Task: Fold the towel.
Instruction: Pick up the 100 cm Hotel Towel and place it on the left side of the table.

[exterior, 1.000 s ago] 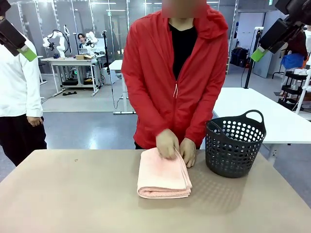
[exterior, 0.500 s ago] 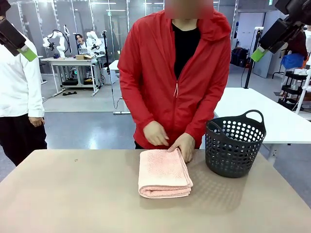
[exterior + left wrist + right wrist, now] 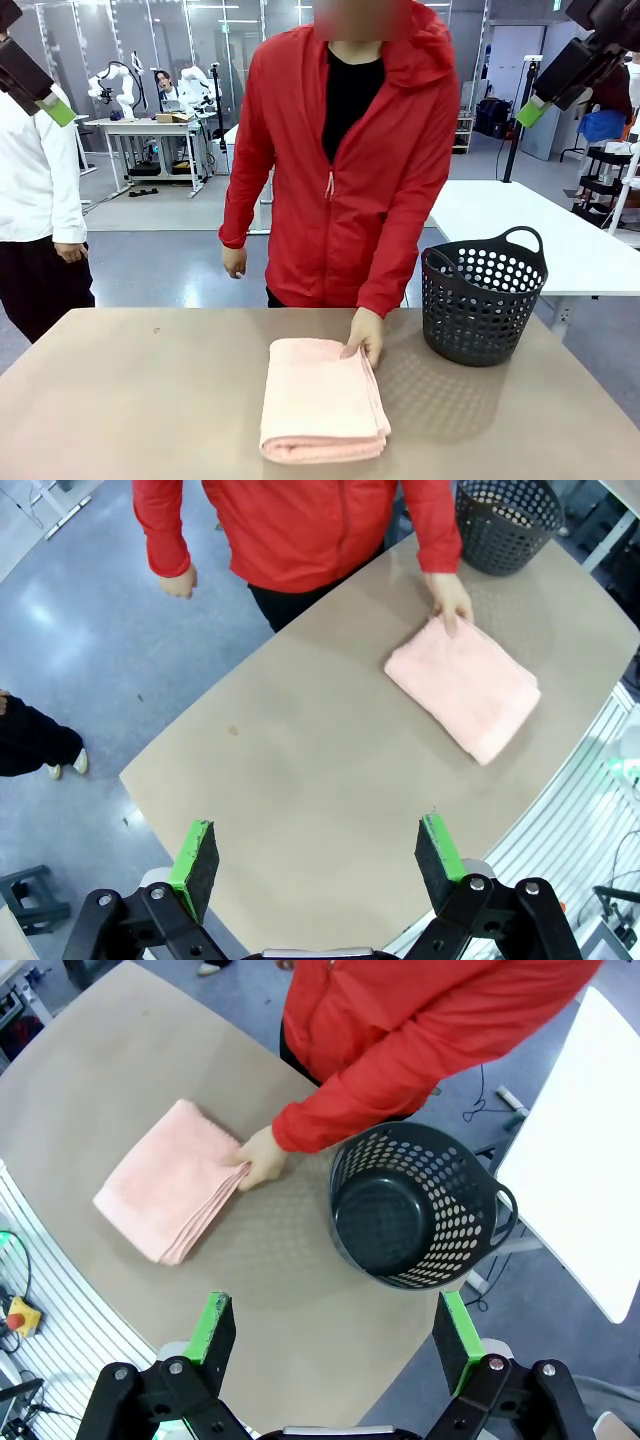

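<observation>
Jaws spread wide on the left gripper (image 3: pixel 316 868), high above the table (image 3: pixel 300 780). Far below and ahead of them lies the towel (image 3: pixel 322 398), folded, one hand (image 3: pixel 366 335) on its far corner. Right gripper (image 3: pixel 335 1348), likewise spread, hangs short of the basket (image 3: pixel 415 1205). Best approach: wait until that hand lifts clear.

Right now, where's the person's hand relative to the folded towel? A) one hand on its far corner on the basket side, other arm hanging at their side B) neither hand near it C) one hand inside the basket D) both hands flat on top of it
A: one hand rests on the far corner of the towel nearest the basket, while the other hand hangs beside the person, off the table.
</observation>
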### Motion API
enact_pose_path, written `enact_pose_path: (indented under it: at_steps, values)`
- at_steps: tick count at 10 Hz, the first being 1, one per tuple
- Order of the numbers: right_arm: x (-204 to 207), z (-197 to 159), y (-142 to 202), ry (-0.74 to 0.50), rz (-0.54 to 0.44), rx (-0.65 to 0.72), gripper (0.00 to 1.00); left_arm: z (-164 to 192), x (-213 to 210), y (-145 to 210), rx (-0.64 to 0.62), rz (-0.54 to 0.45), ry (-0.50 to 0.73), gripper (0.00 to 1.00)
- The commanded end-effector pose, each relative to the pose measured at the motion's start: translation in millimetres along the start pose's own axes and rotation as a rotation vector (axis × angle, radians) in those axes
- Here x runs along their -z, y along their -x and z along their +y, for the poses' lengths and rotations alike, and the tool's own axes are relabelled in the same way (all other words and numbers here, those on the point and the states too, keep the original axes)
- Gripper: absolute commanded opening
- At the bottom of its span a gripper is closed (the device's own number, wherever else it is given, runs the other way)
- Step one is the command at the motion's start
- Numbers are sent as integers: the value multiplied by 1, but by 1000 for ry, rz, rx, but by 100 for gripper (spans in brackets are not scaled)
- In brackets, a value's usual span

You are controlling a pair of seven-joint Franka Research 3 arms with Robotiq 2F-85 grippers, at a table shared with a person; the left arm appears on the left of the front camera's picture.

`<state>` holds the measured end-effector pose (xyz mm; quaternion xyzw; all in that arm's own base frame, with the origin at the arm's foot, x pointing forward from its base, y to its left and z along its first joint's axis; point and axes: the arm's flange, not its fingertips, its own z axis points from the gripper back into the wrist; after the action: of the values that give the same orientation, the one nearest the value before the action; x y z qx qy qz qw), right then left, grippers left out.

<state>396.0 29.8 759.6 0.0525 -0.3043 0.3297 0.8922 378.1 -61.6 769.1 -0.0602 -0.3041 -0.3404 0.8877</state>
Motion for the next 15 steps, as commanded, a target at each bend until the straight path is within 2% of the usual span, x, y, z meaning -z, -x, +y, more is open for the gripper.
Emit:
enact_pose_path:
  at_steps: [1, 15]
  values:
    - [-1, 0, 1, -2, -2, 2, 100, -2, -4, 0, -3, 5, 7, 100]
    - [-1, 0, 1, -2, -2, 2, 100, -2, -4, 0, -3, 5, 7, 100]
